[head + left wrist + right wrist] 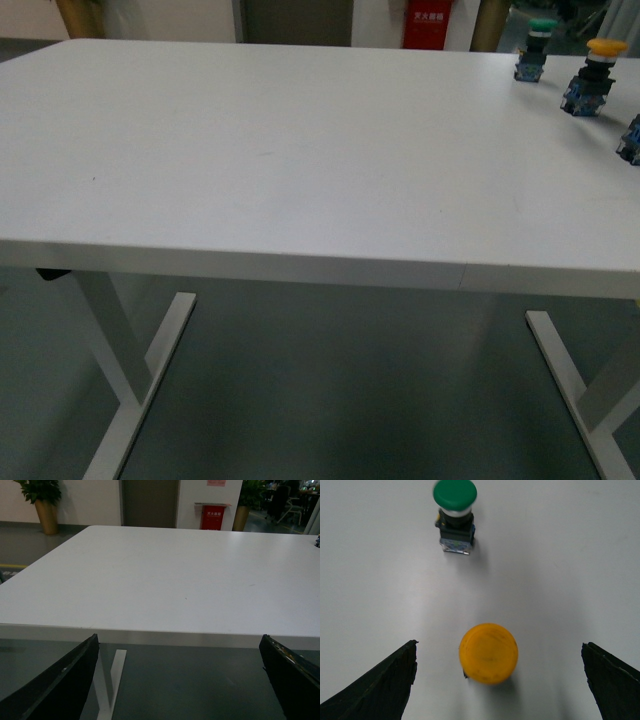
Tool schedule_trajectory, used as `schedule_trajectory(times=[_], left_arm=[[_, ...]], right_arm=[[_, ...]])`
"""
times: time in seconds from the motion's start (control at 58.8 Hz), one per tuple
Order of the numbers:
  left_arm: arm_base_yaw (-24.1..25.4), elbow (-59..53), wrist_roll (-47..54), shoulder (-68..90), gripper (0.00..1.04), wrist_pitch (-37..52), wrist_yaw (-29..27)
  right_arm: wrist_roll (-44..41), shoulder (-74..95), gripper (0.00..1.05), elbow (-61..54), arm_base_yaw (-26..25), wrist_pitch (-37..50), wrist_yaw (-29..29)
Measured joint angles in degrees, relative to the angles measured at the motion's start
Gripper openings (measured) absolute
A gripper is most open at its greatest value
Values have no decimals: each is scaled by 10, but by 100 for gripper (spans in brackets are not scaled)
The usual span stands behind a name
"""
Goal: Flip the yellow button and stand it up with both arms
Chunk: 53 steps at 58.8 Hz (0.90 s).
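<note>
Overhead, the right hand [499,680] hangs with its fingers [375,687] spread wide, and the yellow button [488,653] sits between them on the tabletop [560,570], cap up toward the wrist camera. From the front it stands at the far right of the tabletop, base down, near the green-capped switch [532,52]. A good grasp would probably come straight down and close on the black neck under the cap, keeping clear of the green one just beyond. The left hand [180,680] is also spread, hanging off the near edge, well apart from the button; it would need to cross over to help.
</note>
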Motion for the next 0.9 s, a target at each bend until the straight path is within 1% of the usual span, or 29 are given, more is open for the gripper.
schedule_trajectory(times=[0.051,0.17,0.323,0.476,0.646,0.68,0.731,0.748,0.782,0.816,0.833,0.901], left_arm=[[0,0,0,0,99,0,0],[0,0,0,0,99,0,0],[0,0,0,0,99,0,0],[0,0,0,0,99,0,0],[0,0,0,0,99,0,0],[0,0,0,0,99,0,0],[0,0,0,0,99,0,0],[0,0,0,0,99,0,0],[0,0,0,0,99,0,0],[0,0,0,0,99,0,-1],[0,0,0,0,99,0,0],[0,0,0,0,99,0,0]], right_arm=[[1,-57,98,-67,-3,33,-27],[12,-142,98,-160,-10,70,-89],[43,-259,98,-293,-22,120,-186],[94,-363,98,-416,-44,158,-273],[169,-464,98,-534,-84,191,-362],[169,-482,96,-560,-86,223,-348],[120,-529,86,-647,-86,363,-238],[115,-537,84,-663,-86,386,-230],[72,-581,75,-739,-87,483,-179],[47,-619,68,-796,-90,537,-170],[45,-628,66,-810,-90,547,-170],[22,-690,54,-892,-92,591,-170]])
